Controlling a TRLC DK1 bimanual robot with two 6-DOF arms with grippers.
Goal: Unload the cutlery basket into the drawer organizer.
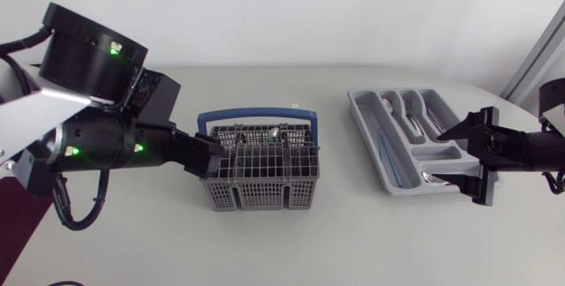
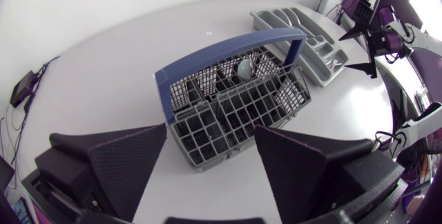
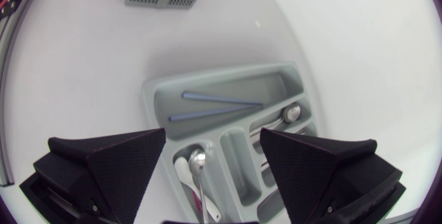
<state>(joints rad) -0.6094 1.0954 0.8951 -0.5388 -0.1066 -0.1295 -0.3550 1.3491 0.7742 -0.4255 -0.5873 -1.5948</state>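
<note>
The grey grid cutlery basket with a blue handle (image 1: pixel 260 169) sits on the white bench (image 1: pixel 371 242), just ahead of the left end effector (image 1: pixel 213 155), which is spread wide. One silver spoon (image 1: pixel 276 132) stands upright inside; I think the left arm is nearer. The right end effector (image 1: pixel 465 158), also spread, hangs over the grey plastic drawer organizer (image 1: pixel 368 130).

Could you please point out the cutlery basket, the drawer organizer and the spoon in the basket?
cutlery basket (image 1: pixel 258 191): head view, on its grey front wall.
drawer organizer (image 3: pixel 207 80): right wrist view, on its long compartment's wall.
spoon (image 2: pixel 246 67): left wrist view, on its bowl.
</note>
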